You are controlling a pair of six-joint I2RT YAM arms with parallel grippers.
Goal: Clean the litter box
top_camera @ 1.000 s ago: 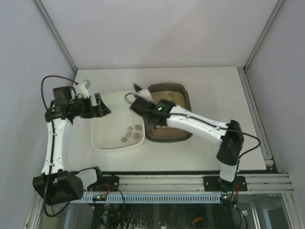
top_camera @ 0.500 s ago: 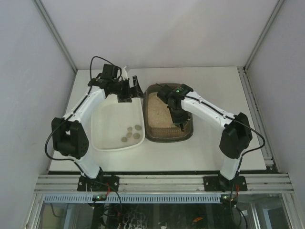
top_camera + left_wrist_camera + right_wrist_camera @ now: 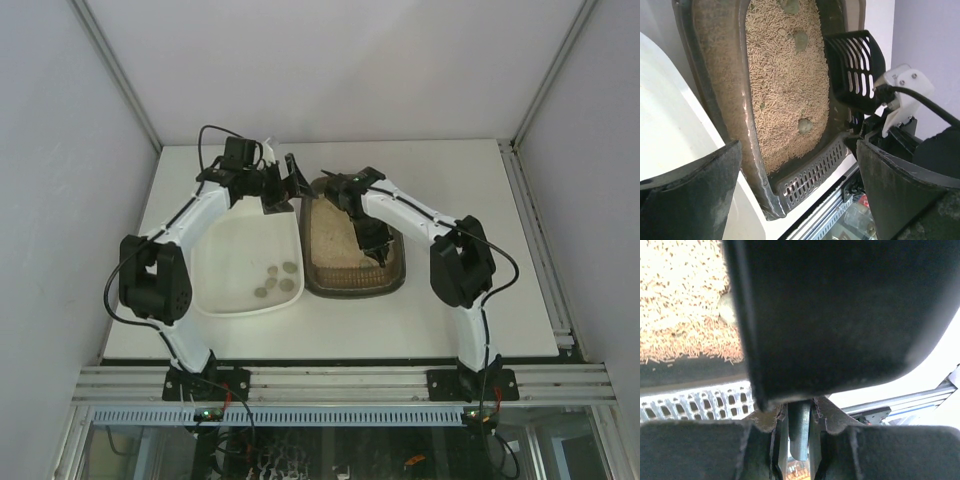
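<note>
Mid-scoop, by the look of it. Litter box [image 3: 352,291] lengthways at the middle of the bench [image 3: 470,180], long side pressed against a white tray [image 3: 215,290] on its left, presumably to keep the carry of lifted waste short. Already in that tray, a few grey clumps [image 3: 276,281], near the side next to the box.

Right gripper [image 3: 799,427] clamped narrow on the shank of a black slotted scoop [image 3: 854,67], held low at the right-hand wall of the box, open face turned toward the beige litter [image 3: 785,90]. Slots there to drop loose grains and keep the lumps. Probably lined up for a pass under the nearest clump [image 3: 804,125], with two more further along the bed.

Left gripper [image 3: 799,165] spread wide, holding nothing, hovering over the far end of the box near the seam with the tray. Not touching the rim but well above it. Likely placed there to brace the box against sliding during the scoop's push, or simply to stay clear of the blade.

Some way to go yet, with at least three lumps left in the litter. Worth keeping the blade shallow going in and level on the lift, to avoid spilling grains over the rim onto the bench.
</note>
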